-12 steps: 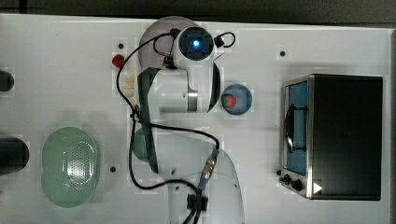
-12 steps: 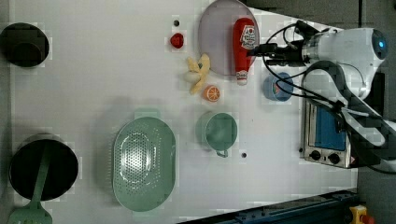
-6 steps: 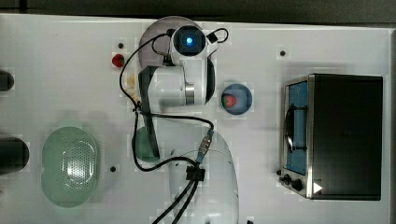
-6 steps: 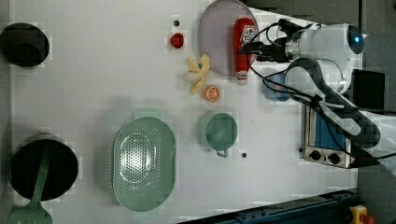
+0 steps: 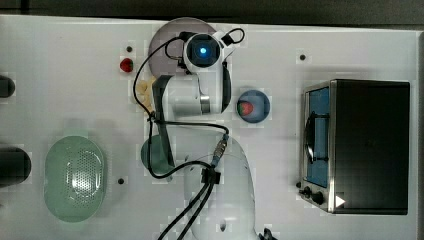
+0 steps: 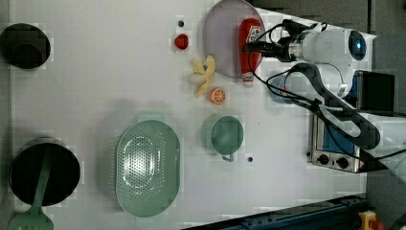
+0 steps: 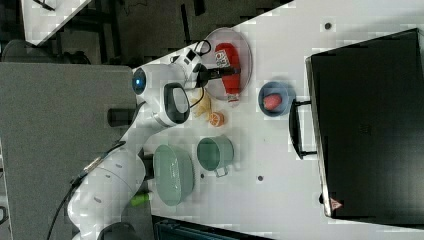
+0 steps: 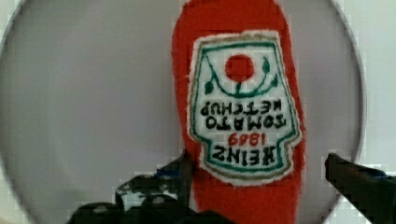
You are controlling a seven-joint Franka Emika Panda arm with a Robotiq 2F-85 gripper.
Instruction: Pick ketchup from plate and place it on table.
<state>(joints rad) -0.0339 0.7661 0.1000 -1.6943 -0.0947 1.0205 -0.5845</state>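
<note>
Top view: we see the arm bent over the plate [image 5: 167, 37] at the far edge of the worktop [image 5: 70, 65]; the wrist covers the ketchup here, so no read on the tool. Left view: ketchup [image 6: 250, 48] lies flat on the plate's side nearer the arm, long axis running up-down in the left view, cap end poking past the plate rim toward the orange slice [image 6: 217, 96]. The tool [image 6: 250, 47] comes in from the left view's right, reaching across the bottle's body, so the fingers line up crosswise to the long axis. Right view: same story, the tool [image 7: 220, 73] sits over the bottle's mid-body on the plate [image 7: 242, 37], with the ketchup [image 7: 229, 65] cap pointing toward the orange slice. Wrist view: ketchup [image 8: 238, 116] label fills the middle and the two fingertips [image 8: 180, 172] stand either side of the red body, spread nearly as wide as they go, nothing held, a gap visible only on the right side. We judge the grasp is not yet made; the bottle is right between the fingers, so the coming move looks like a short drop and a squeeze across the narrow width, then a lift off to bare worktop.
</note>
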